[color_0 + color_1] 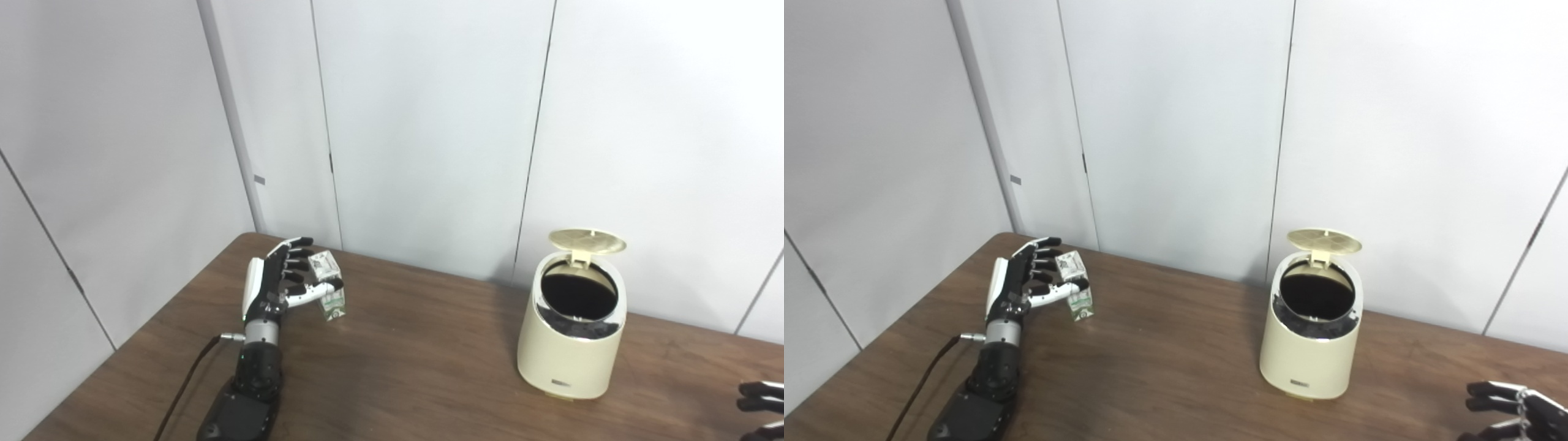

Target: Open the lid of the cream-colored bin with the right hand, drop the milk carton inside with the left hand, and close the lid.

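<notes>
Left eye view shows a dark brown wood-grain desk point(429, 361) set against smooth pale wall panels point(429, 122) with thin dark seams. At the far left stands a small white and green milk carton point(329, 288), a squat box with a folded gabled top and printed sides, resting upright on the desk. The left hand point(278, 278), black jointed segments with a glossy white back plate, reaches around it: the dark fingers point(297, 254) stretch out to the left of the carton while the white thumb presses its front face, so the hand looks still partly open around the carton, which still sits on the wood. A metallic wrist collar and a black forearm run back toward the bottom edge, with a thin dark cable beside them.

Well apart to the right sits the cream-colored rounded bin point(569, 349), a smooth, glossy tapered barrel with a chrome ring around a black interior. Its round ribbed cream lid point(587, 241) stands tipped up at the back hinge, leaving the mouth open.

The right hand point(1513, 407) shows only at the lower right corner, low by the desk and clear of the bin; its black fingers point left, spread a little and holding nothing.
</notes>
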Controlling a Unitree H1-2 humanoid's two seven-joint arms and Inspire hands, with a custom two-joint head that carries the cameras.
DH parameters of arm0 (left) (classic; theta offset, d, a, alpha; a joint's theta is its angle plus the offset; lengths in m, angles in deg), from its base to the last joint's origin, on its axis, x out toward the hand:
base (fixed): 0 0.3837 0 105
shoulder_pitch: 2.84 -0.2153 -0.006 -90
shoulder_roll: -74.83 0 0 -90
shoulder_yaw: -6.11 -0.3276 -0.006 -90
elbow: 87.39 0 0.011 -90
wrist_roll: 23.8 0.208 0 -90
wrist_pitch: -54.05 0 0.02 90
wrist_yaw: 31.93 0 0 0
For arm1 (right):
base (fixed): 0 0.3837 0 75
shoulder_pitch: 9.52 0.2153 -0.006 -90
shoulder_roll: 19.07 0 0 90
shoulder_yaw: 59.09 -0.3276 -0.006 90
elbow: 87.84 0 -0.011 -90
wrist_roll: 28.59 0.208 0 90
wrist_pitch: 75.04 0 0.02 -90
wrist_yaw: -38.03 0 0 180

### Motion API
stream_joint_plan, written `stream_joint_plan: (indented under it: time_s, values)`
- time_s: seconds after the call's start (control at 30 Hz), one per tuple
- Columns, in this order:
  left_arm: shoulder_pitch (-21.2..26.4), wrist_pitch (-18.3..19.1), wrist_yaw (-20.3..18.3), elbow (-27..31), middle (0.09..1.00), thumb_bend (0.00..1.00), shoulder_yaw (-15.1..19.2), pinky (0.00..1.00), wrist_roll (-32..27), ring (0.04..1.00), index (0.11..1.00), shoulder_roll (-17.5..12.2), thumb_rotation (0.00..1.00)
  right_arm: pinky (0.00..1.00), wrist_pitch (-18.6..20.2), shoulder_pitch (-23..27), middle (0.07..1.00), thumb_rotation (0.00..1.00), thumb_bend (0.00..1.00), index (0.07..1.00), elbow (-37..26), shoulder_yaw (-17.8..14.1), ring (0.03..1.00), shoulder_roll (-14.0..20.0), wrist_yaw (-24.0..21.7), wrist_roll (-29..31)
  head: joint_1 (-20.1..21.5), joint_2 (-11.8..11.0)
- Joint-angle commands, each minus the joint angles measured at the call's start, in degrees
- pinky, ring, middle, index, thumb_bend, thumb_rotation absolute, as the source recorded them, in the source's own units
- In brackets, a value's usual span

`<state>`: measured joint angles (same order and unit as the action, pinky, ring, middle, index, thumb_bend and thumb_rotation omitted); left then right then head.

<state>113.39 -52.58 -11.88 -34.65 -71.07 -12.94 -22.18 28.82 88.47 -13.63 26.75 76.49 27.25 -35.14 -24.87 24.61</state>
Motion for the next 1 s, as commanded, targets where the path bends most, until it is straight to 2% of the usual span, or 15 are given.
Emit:
stream_joint_plan:
  time_s: [0.0, 0.13, 0.43, 0.8, 0.97]
  values:
    - [2.7, -2.4, 0.8, -0.4, 0.696, 0.92, 0.1, 0.57, -0.5, 0.65, 0.752, -1.5, 0.15, 0.27, -1.3, 0.9, 0.649, 0.57, 1.0, 0.656, -2.1, -0.7, 0.483, 1.3, 0.1, 0.5, 0.1, 0.0]
    - [3.2, -2.6, 1.0, -2.2, 0.709, 0.94, -0.2, 0.58, -0.6, 0.662, 0.758, -1.3, 0.17, 0.28, -1.3, 0.7, 0.657, 0.57, 1.0, 0.66, -2.3, -1.1, 0.49, 1.6, -0.2, 0.8, 0.2, 0.3]
    - [3.5, -3.3, 1.4, -3.9, 0.676, 0.95, -0.7, 0.55, -0.9, 0.632, 0.715, -0.8, 0.13, 0.3, -1.5, 0.3, 0.663, 0.6, 1.0, 0.66, -2.7, -1.5, 0.499, 2.0, -0.3, 1.2, 0.1, 0.9]
    - [2.5, -1.7, 2.0, -3.5, 0.655, 0.96, -1.7, 0.56, -0.4, 0.624, 0.657, -0.4, 0.14, 0.31, -1.7, -0.2, 0.677, 0.59, 1.0, 0.666, -3.4, -1.6, 0.513, 2.3, -0.1, 1.1, -0.1, 1.4]
    - [3.1, -3.9, 3.6, -4.5, 0.629, 0.94, -1.3, 0.54, -0.9, 0.597, 0.619, 0.2, 0.09, 0.32, -1.5, -0.5, 0.679, 0.59, 1.0, 0.67, -3.4, -1.5, 0.515, 2.1, -0.1, 1.2, -0.1, 1.4]
